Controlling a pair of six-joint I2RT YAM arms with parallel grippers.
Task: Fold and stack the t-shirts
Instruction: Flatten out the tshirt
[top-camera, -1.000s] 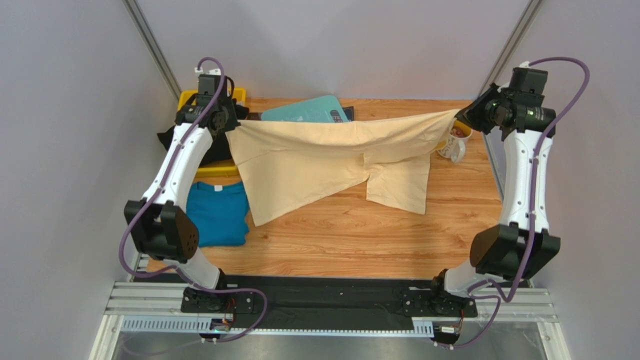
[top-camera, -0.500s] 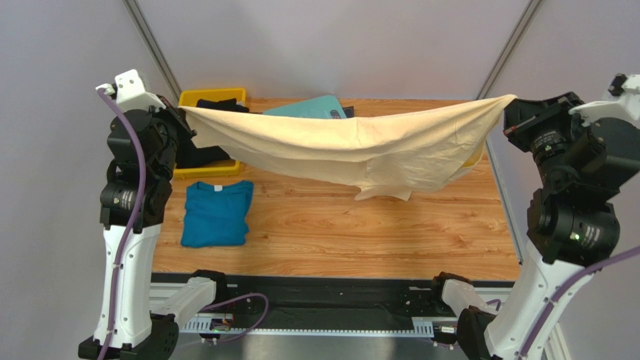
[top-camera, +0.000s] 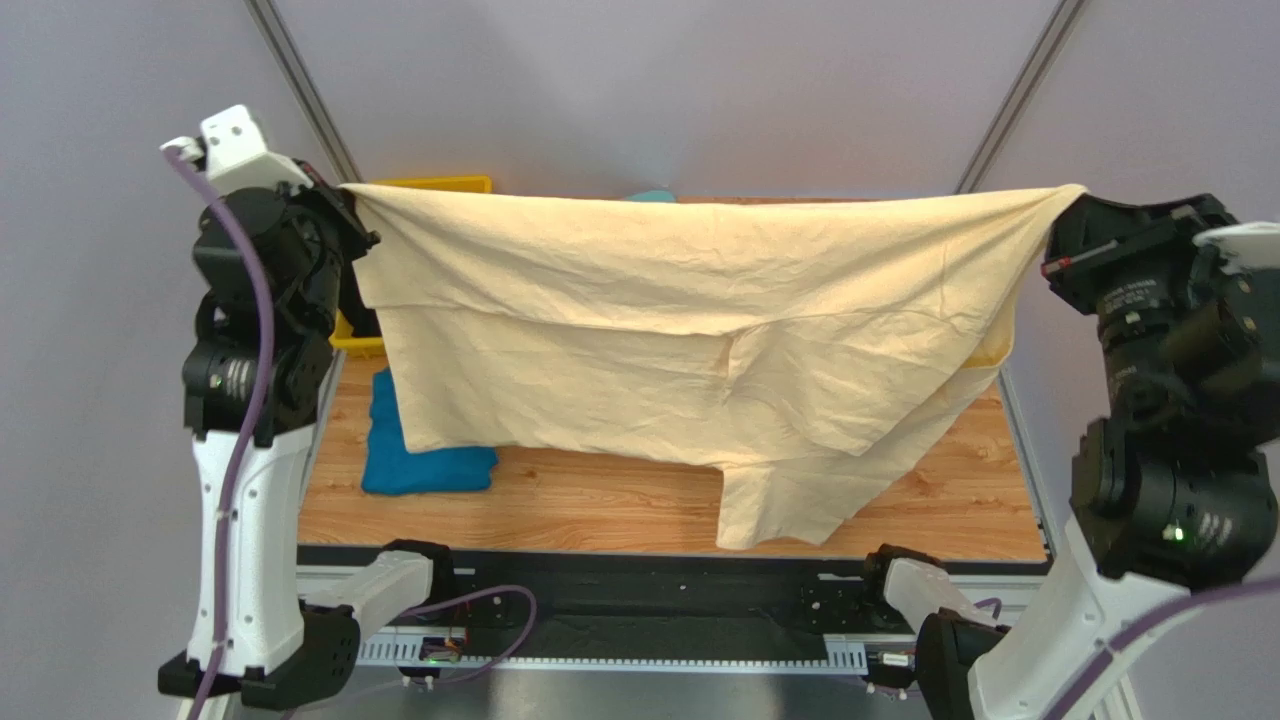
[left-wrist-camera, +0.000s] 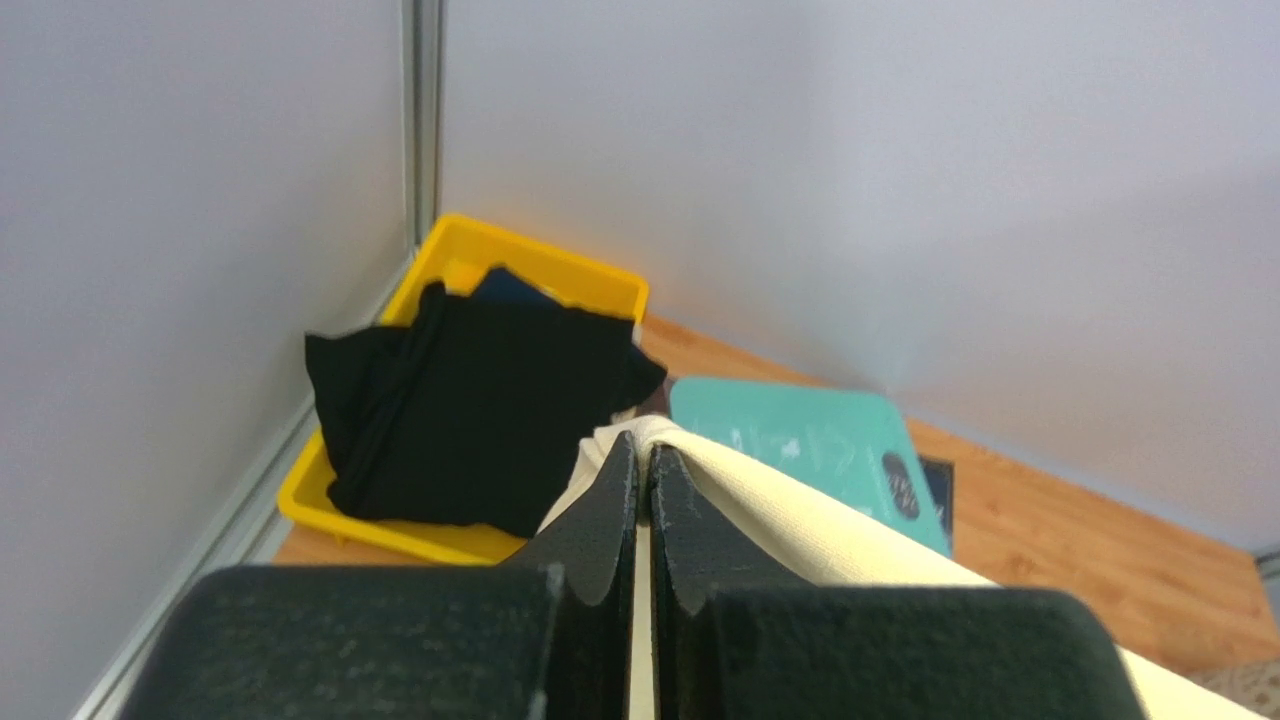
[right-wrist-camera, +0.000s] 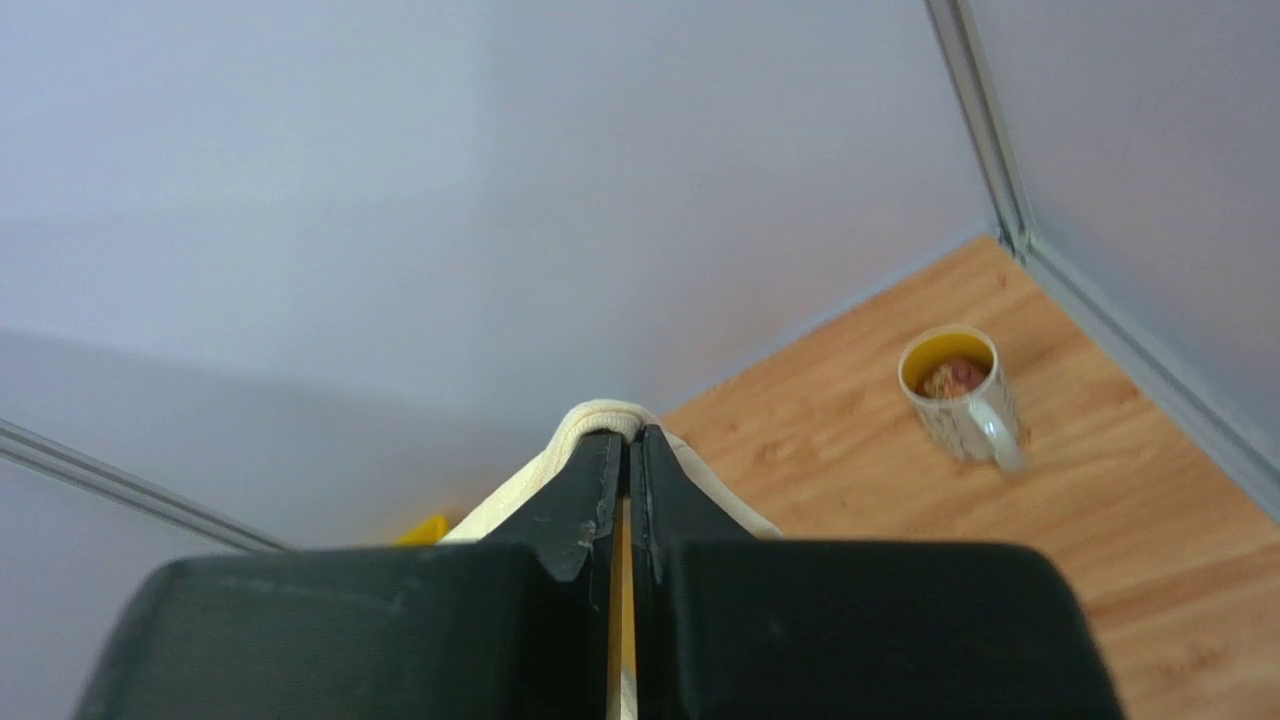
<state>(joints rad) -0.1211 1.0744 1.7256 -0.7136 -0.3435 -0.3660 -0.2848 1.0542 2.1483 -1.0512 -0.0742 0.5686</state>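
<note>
Inside the yellow bin (left-wrist-camera: 571, 270), black t-shirts (left-wrist-camera: 466, 405); left fingers (left-wrist-camera: 609, 510) and right fingers (right-wrist-camera: 586, 495) tight on the cream t-shirt (top-camera: 676, 330).

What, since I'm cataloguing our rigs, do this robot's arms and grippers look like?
The left arm and right arm have white links between bulky black round joint housings, with a purple cable running along each. A small green light glows on the right arm. The left gripper and right gripper have matte black fingers tapering to narrow tips.

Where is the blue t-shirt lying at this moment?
In the top view, the blue t-shirt lies on the left side of the table, beside the left arm, partly hidden behind the hanging cream t-shirt.
</note>
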